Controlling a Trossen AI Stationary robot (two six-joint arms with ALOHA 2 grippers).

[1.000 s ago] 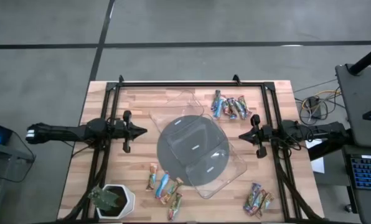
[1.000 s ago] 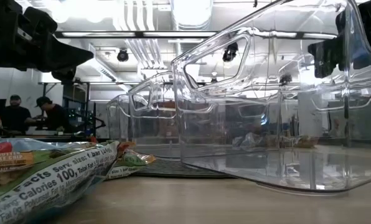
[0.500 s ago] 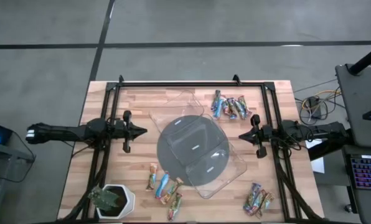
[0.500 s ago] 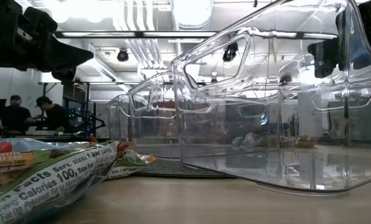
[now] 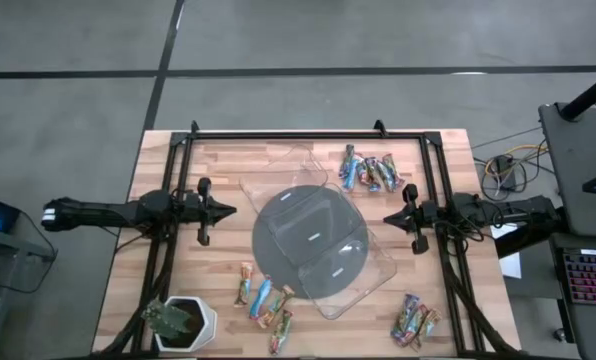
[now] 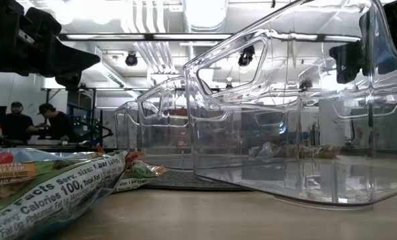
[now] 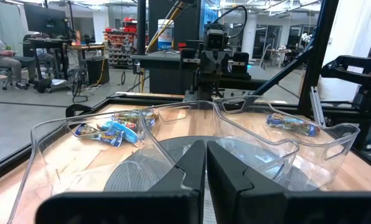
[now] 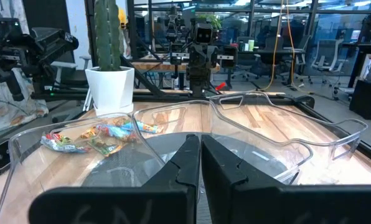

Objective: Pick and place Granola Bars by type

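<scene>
nothing is sorted yet. the bars (image 5: 370, 172) lie in three piles on the surface (image 5: 218, 260), outside the three empty trays (image 5: 350, 268) on the disc (image 5: 308, 240). left gripper (image 5: 228, 210) and right gripper (image 5: 390, 217) wait at opposite sides, jaws clenched, empty.

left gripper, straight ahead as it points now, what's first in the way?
Most likely the near wall of a clear plastic tray over the grey disc. The left gripper, shut, points level across the table toward it. Its height against the tray rim is hard to judge.
</scene>
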